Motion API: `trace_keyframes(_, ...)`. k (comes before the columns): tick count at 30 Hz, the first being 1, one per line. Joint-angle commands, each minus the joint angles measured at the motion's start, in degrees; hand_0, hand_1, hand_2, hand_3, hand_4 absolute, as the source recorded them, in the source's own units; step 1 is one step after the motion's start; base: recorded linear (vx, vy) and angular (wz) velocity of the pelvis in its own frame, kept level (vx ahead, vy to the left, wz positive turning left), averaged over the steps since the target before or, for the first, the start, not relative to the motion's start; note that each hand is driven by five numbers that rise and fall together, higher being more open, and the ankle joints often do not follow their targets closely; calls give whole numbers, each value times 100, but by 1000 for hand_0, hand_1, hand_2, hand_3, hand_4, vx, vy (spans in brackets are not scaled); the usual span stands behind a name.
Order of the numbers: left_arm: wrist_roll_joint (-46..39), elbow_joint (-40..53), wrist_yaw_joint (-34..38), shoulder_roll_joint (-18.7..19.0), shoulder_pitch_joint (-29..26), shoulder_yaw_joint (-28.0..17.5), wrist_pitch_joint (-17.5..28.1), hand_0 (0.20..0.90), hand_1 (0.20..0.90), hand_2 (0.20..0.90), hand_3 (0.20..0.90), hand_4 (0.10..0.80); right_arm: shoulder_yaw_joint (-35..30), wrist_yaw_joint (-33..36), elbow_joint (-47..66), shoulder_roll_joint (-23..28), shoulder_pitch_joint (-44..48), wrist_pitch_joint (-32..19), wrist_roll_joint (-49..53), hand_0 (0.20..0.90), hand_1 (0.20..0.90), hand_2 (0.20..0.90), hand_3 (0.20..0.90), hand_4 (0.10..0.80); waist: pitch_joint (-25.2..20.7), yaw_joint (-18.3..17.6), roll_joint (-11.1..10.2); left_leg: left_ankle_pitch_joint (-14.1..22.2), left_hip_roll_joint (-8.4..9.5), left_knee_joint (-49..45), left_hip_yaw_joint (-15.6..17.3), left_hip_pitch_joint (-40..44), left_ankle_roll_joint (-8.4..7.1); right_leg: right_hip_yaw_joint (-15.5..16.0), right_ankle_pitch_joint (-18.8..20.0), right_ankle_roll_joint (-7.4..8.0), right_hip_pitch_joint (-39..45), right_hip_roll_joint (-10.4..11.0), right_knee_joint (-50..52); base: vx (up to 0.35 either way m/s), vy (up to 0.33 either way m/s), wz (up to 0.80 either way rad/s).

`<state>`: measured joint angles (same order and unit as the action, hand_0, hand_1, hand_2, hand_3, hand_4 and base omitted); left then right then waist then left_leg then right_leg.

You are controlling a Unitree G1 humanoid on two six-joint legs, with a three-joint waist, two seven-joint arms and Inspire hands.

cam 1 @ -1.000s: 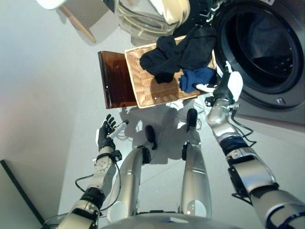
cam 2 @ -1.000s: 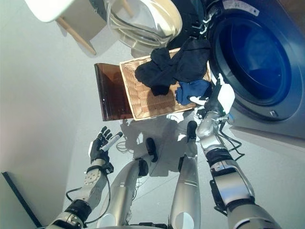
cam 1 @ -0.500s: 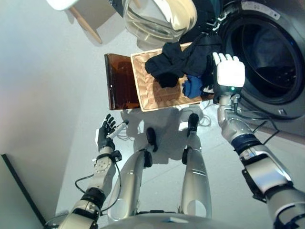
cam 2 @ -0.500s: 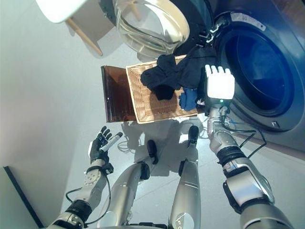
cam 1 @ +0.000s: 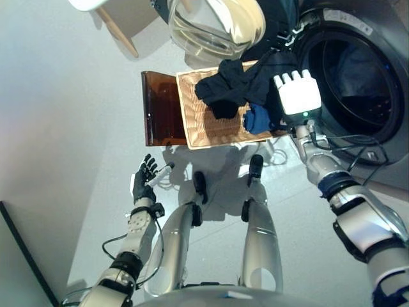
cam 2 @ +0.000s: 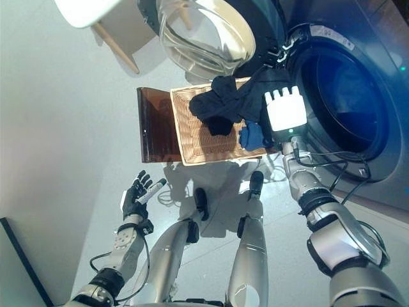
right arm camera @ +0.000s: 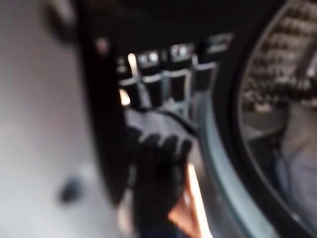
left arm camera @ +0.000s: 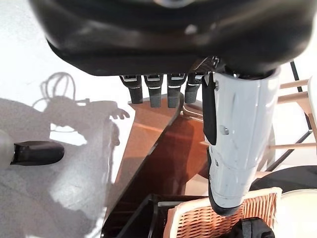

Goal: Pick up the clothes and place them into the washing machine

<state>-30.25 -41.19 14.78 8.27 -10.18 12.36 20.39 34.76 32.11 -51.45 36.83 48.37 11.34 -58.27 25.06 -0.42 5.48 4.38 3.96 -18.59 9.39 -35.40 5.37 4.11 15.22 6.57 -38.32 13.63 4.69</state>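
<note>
A heap of dark clothes (cam 1: 239, 80) lies in the wicker basket (cam 1: 204, 125), and one end hangs toward the washing machine's open drum (cam 1: 358, 83). A blue garment (cam 1: 257, 119) lies at the basket's near right corner. My right hand (cam 1: 297, 94) is raised over the basket's right edge, just in front of the dark clothes and beside the drum's rim. Its fingers (right arm camera: 168, 74) look straight and hold nothing, with dark cloth (right arm camera: 158, 153) past them. My left hand (cam 1: 144, 180) hangs open and empty low at my left side.
The basket rests on a low dark brown box (cam 1: 156, 109). The machine's glass door (cam 1: 214, 22) stands open behind the basket. Some pale cloth (cam 1: 358, 61) lies inside the drum. A white chair with wooden legs (cam 1: 112, 22) stands at the far left.
My right hand has risen from the blue garment at the basket's near corner to the dark clothes by the drum's rim. The blue garment stays in the basket. The camera shifted.
</note>
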Motion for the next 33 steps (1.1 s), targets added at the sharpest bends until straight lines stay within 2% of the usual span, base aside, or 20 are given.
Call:
trace_keyframes(1, 19, 118, -43, 156, 167, 10, 334, 900, 900, 900, 900, 800, 331, 120, -80, 550, 1031, 149, -341, 900, 900, 900, 900, 800, -96, 282, 65, -905, -35, 1419, -405, 433, -678, 164, -775, 39, 345, -197, 560, -9, -8, 4)
trace_keyframes(8, -31, 177, -86, 221, 214, 38, 350, 900, 900, 900, 900, 800, 719, 29, -263, 655, 1548, 101, -430, 900, 900, 900, 900, 800, -18, 335, 80, -929, -42, 1371, -450, 356, -703, 195, -807, 11, 293, -207, 616, -18, -11, 6)
trace_keyframes(17, -52, 213, -73, 273, 227, 45, 360, 900, 900, 900, 900, 800, 913, 74, -259, 682, 1945, 87, -386, 900, 900, 900, 900, 800, 45, 403, 105, -964, -47, 1330, -480, 292, -716, 198, -850, -18, 214, -220, 736, -13, -3, 3)
trace_keyframes(33, -252, 563, -99, 333, 349, -37, 399, 900, 900, 900, 900, 800, 1098, -206, -616, 414, 2327, -27, -131, 900, 900, 900, 900, 800, 308, 507, 241, -1106, -43, 1307, -572, 44, -766, 243, -886, -68, -20, -235, 888, -25, -8, 4)
